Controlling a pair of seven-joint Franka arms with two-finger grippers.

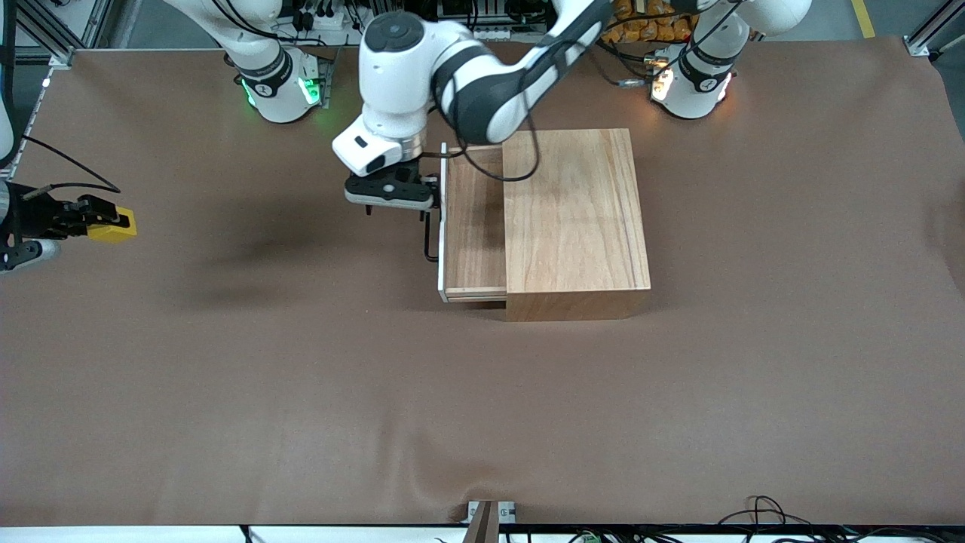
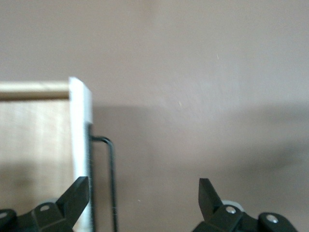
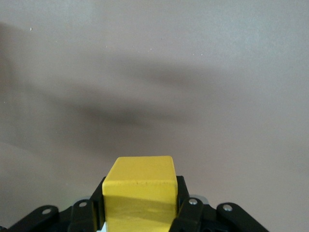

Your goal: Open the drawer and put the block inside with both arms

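**Drawer partly out, block aloft at the right arm's end**

The wooden box (image 1: 577, 219) sits on the table (image 1: 482, 407), toward the left arm's end. The drawer (image 1: 473, 222) stands partly out of it, front panel facing the right arm's end. The left hand (image 1: 392, 197) hangs over the table in front of the drawer, just beside the handle (image 1: 430, 237), fingers spread. The right hand (image 1: 90, 219) is over the table's right-arm end, well apart from the box, clamped on the block (image 1: 113, 224).

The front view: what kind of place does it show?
Probably a robotics lab bench: two white jointed robot arms based along a brown covered table, aluminium frame rails at the corners, and loose black cables at the table's edge.
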